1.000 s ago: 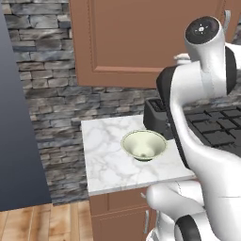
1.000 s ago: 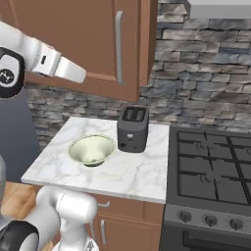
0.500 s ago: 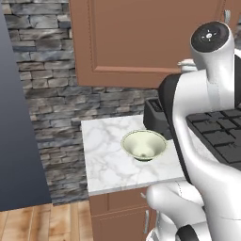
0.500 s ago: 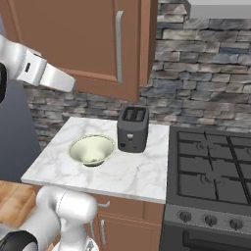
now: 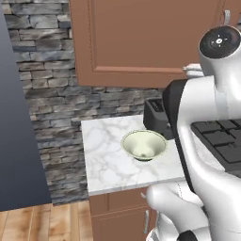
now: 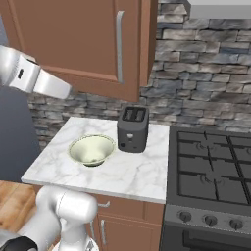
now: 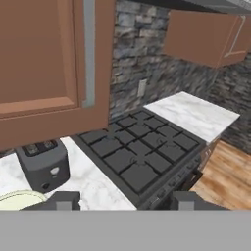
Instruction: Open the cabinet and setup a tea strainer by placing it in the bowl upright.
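The reddish-brown wall cabinet [image 5: 141, 42] [image 6: 73, 39] hangs above the counter with its door shut. Its long silver handle [image 6: 119, 46] [image 7: 88, 54] runs down the door's right edge. Below it, the pale cream-green bowl [image 5: 144, 145] [image 6: 91, 149] sits upright and empty on the white marble counter [image 6: 127, 171]. In the hand view its rim [image 7: 19, 200] peeks in at the lower left. My gripper [image 7: 125, 201] is open, its fingertips [image 7: 61, 198] standing wide apart with nothing between them, some way back from the cabinet door [image 7: 34, 63]. The tea strainer is out of view.
A dark toaster [image 6: 133, 129] [image 5: 155, 113] [image 7: 43, 164] stands just right of the bowl. A black gas stove [image 6: 211, 166] [image 7: 142, 152] adjoins the counter on the right. A stone wall [image 6: 196, 73] backs the counter, and wooden floor [image 5: 37, 223] lies to the left.
The arm has swung: its link has dropped lower and further left in the right base view, and its upper part has shifted right in the left base view. Bowl, toaster and cabinet door have not moved.
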Controlling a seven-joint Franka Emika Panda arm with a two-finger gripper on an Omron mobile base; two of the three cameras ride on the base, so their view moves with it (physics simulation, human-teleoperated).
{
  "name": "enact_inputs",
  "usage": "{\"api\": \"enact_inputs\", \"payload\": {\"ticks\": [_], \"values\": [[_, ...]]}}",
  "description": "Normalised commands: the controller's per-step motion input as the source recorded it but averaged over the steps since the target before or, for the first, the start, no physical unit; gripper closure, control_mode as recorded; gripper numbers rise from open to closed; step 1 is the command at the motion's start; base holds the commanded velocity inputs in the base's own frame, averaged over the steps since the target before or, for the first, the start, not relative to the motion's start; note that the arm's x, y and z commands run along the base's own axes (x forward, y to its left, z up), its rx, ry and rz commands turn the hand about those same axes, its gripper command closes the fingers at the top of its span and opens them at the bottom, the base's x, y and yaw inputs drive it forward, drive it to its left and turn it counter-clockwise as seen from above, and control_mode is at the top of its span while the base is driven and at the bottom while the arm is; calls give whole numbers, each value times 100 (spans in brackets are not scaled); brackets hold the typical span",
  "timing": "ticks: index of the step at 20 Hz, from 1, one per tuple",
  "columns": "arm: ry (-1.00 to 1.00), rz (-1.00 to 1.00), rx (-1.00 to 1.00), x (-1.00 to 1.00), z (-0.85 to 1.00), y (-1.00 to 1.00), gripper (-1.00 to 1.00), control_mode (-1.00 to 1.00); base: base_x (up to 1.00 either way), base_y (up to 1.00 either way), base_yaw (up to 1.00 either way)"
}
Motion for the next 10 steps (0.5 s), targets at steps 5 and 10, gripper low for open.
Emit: {"api": "enact_inputs", "payload": {"ticks": [5,10], "values": [[0,2,38,1,-1,-75,-100,-100,0,0,0],[2,6,83,0,0,-99,-100,-100,0,0,0]]}}
